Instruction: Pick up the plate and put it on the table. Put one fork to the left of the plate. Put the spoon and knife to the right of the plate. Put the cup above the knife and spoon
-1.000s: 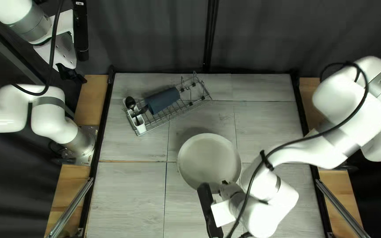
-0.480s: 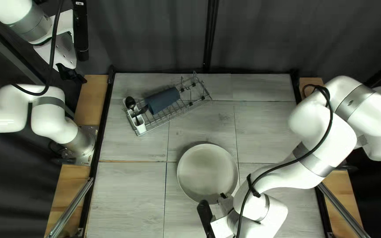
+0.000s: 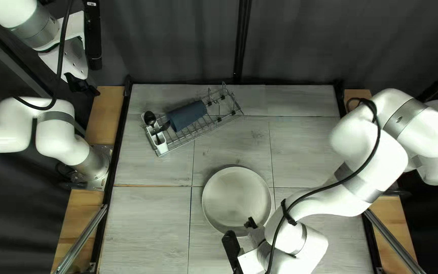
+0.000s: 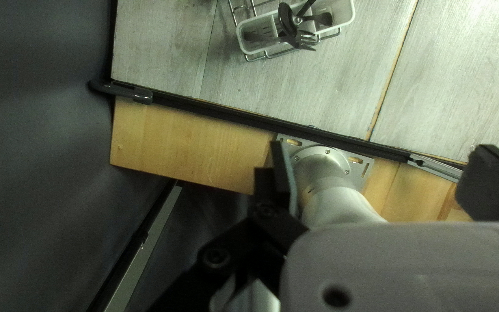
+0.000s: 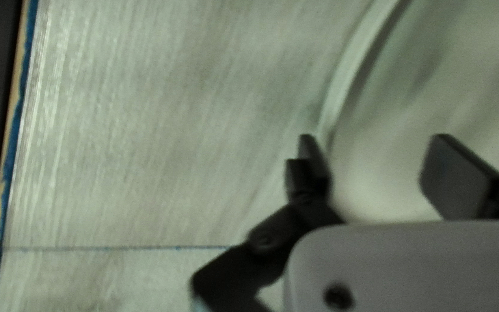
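As the plate (image 3: 236, 198) came down onto the desk (image 3: 145, 228), just near of centre, the right end effector (image 5: 375, 137) opened at its near side, gripping nothing. Placing looked done, bar backing clear. Left end effector (image 4: 384, 143) was open, empty. Cup (image 3: 186, 116) and cutlery (image 4: 302, 39) sat in the rack (image 3: 219, 120), far left.

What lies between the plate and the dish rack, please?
Only bare, seamed tabletop lies between the plate and the dish rack, as the top left view shows.
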